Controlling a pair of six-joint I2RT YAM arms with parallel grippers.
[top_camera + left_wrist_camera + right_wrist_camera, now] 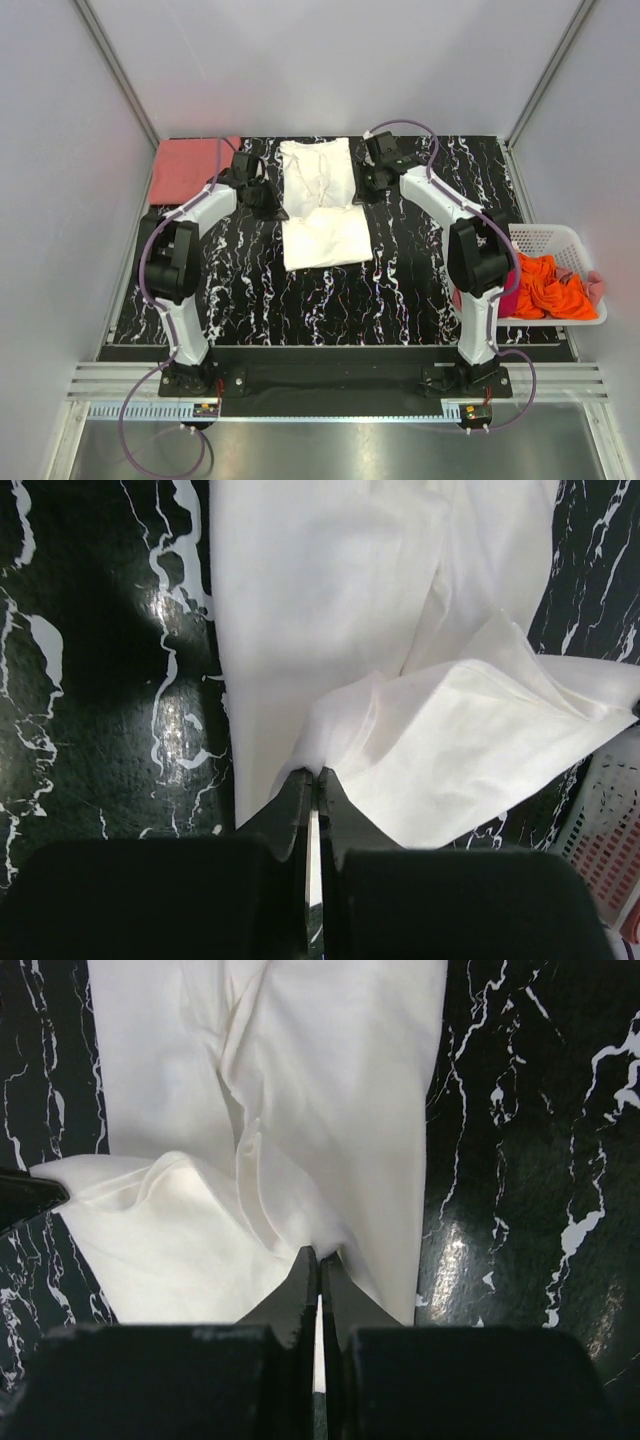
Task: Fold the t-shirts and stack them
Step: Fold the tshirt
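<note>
The left gripper (313, 777) is pinched tight on a lifted fold of the white t-shirt (330, 630). The right gripper (318, 1255) is clamped the same way on the opposite edge, so the shirt lies between the two on the table (420, 280). A pink t-shirt (185, 168) lies flat just outside the left gripper. Orange t-shirts (548, 285) sit in a basket (560, 238) well beyond the right gripper's outer side.

The black, white-veined marble-look table (420, 290) carries a cream-white cloth t-shirt (320, 215) spread mid-top. A folded salmon-pink cloth t-shirt (185, 170) lies left of it, farther back.
</note>
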